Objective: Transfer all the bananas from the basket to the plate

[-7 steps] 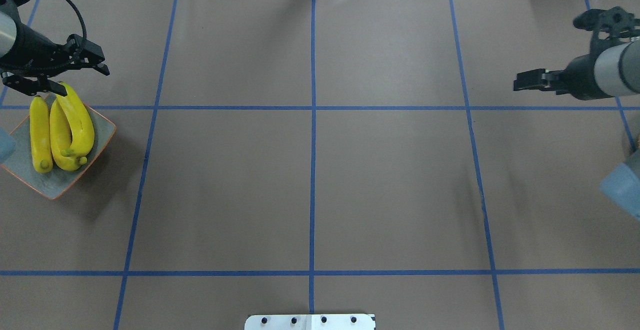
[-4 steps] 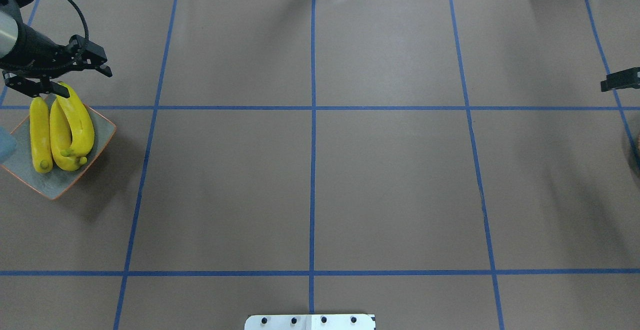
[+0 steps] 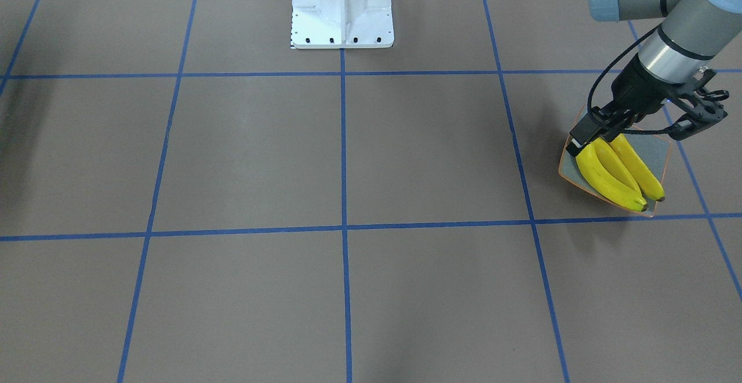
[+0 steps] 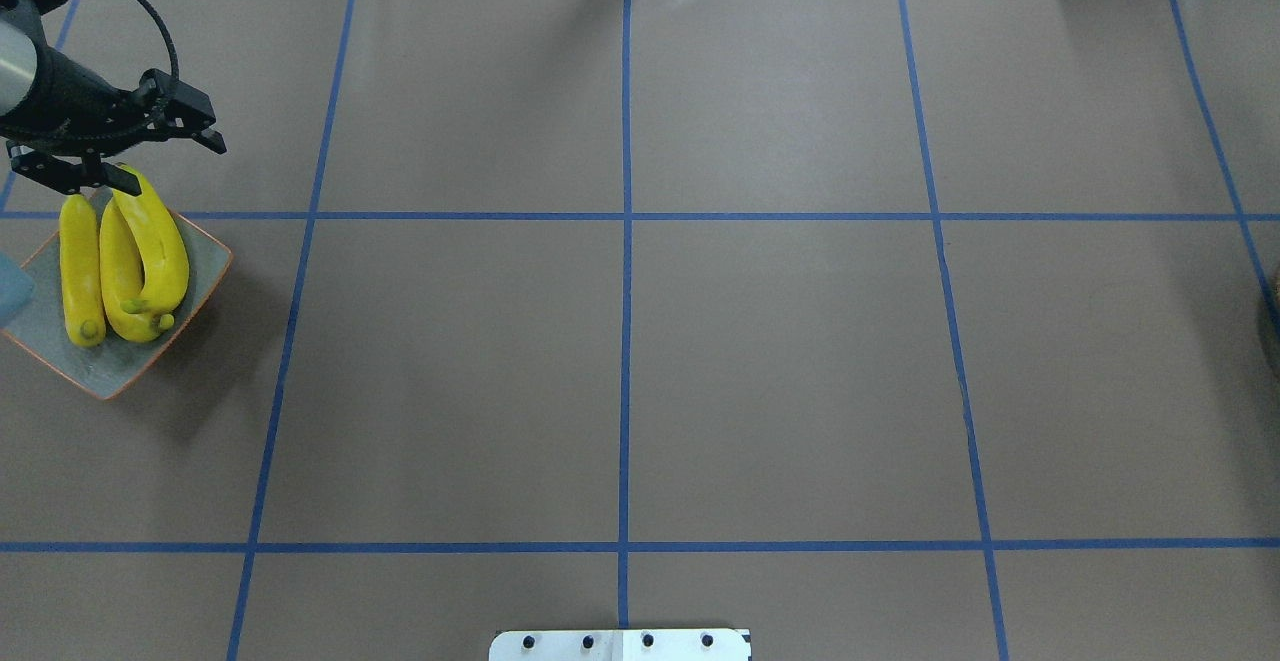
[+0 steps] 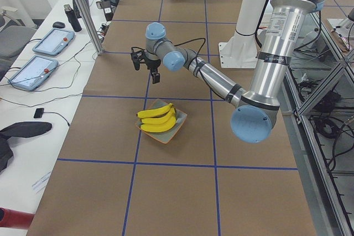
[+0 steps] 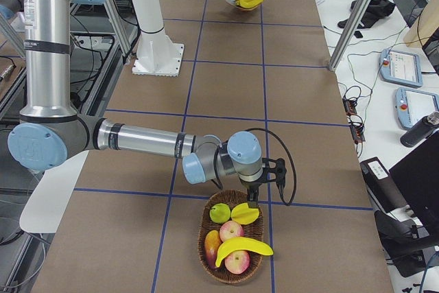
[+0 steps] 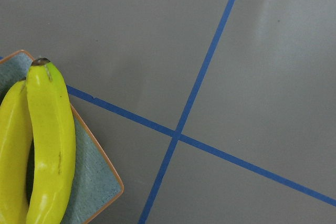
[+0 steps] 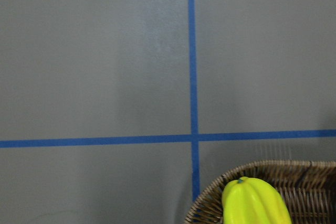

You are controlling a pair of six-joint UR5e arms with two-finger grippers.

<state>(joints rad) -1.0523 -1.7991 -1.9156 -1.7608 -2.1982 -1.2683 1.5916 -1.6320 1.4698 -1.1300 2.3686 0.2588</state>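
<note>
Three bananas [image 4: 82, 261] on plate [image 4: 112, 366]; left end effector [image 4: 172, 166] spread, empty (right end effector [image 6: 261, 183]: spread, empty).

Open table [image 4: 780, 361] between plate [image 4: 110, 371] and basket [image 6: 204, 235], left claw [image 4: 170, 163] above plate

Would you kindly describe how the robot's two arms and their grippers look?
Both the left arm and right arm are silver tubes with blue-grey joint caps; the left bears dark lettering. The left gripper and right gripper are black, two-fingered, each with a looping black cable.
</note>
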